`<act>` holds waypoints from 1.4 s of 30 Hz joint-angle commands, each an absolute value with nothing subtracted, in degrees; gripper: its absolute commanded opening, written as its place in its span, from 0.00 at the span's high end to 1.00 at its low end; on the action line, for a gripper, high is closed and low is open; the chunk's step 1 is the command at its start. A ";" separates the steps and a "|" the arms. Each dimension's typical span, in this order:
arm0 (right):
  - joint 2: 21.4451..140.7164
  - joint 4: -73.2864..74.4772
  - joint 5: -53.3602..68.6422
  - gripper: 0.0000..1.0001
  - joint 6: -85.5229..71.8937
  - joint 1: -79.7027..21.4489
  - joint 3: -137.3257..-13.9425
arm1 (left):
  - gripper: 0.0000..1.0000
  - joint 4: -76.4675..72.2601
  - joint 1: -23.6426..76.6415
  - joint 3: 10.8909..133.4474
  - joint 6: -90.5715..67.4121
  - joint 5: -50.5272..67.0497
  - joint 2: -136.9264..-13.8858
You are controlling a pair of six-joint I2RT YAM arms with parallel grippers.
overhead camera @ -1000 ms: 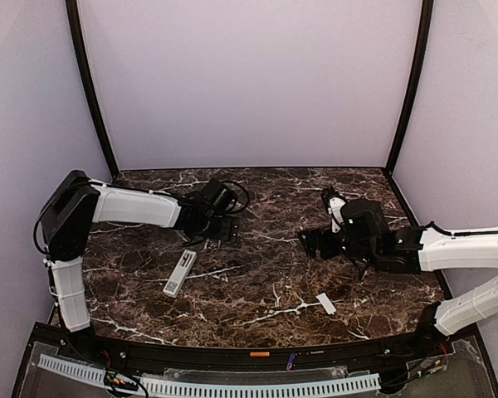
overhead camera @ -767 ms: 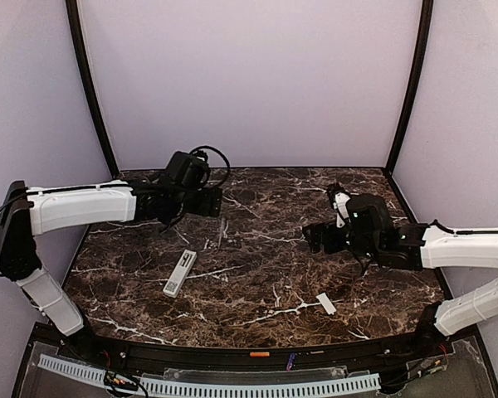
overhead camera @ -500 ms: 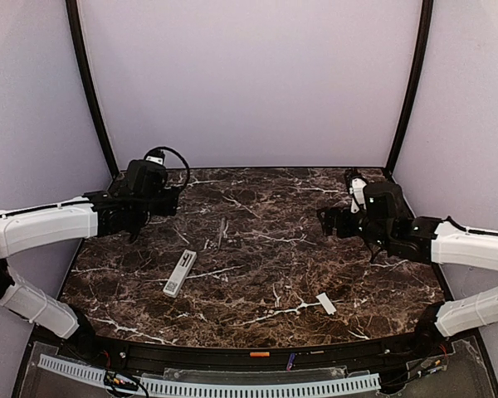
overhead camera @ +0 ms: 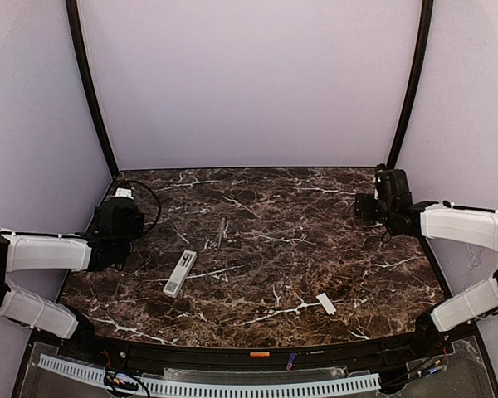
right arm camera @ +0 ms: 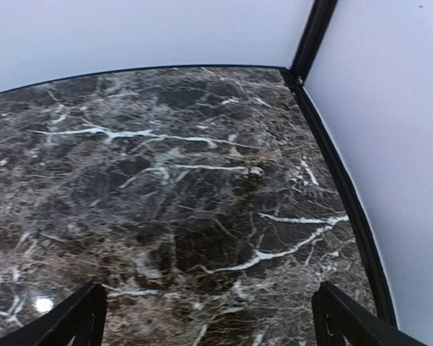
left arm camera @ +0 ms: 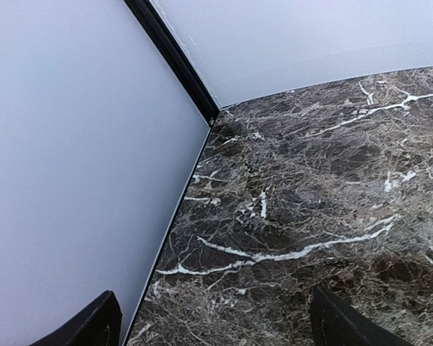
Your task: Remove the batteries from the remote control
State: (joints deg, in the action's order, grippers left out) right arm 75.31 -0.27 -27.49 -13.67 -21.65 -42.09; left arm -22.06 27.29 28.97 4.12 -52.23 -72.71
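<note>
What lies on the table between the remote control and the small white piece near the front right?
Nothing: between the remote control and the small white piece the marble table is bare, as the top view shows.

A dark brown, white-veined marble tabletop [overhead camera: 315, 207] sits inside pale lilac walls [overhead camera: 249, 83] joined by 2 black corner posts [overhead camera: 93, 91]. A small flat white cover piece [overhead camera: 326, 303] lies near the front right.

Glossy marble table [overhead camera: 315, 253], plastic remote control [overhead camera: 180, 273]
</note>
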 commanded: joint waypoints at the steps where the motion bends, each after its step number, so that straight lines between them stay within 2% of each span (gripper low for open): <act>1: 78.19 -4.86 -30.91 0.01 -11.69 -18.37 -40.75 | 0.08 -35.71 24.69 24.43 9.44 -50.80 -73.85; 9: 83.16 -14.18 -30.03 0.01 -4.93 -14.27 -38.39 | 0.08 -52.30 18.05 17.68 8.20 -41.86 -79.50; 15: 84.35 -29.14 -27.76 0.01 -0.22 -10.90 -30.65 | 0.08 -58.82 14.94 16.69 9.61 -35.14 -82.13; 20: 82.14 -39.74 -20.21 0.01 1.99 -7.70 -24.92 | 0.09 -61.56 11.58 15.67 9.96 -29.08 -83.05; 25: 81.55 -51.64 -13.27 0.01 4.98 -5.15 -20.32 | 0.08 -77.51 7.47 11.86 8.03 -22.70 -91.17; 30: 85.77 -63.45 -4.70 0.01 6.34 -2.92 -17.00 | 0.07 -72.97 6.90 13.77 8.24 -19.48 -91.16; 35: 86.24 -65.59 3.51 0.01 4.71 0.56 -15.64 | 0.03 -71.09 6.28 14.59 7.65 -18.32 -90.93; 37: 89.51 -72.91 6.54 0.01 3.73 2.73 -13.77 | 0.02 -69.83 5.79 15.06 7.17 -18.00 -90.79; 39: 87.99 -66.82 7.32 0.01 3.77 3.13 -15.22 | 0.02 -69.18 5.36 15.32 6.64 -17.62 -90.71; 40: 89.21 -69.83 7.29 0.01 3.15 3.40 -15.07 | 0.02 -69.15 5.23 15.31 6.62 -17.60 -90.71; 42: 87.97 -66.35 5.95 0.01 2.73 3.47 -15.88 | 0.02 -69.17 5.22 15.27 6.64 -17.57 -90.66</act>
State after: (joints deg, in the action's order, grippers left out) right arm 88.31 -64.38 3.42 4.01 3.05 -15.40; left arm -69.95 5.72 14.41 7.66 -18.81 -91.77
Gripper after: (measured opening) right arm 0.986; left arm 0.984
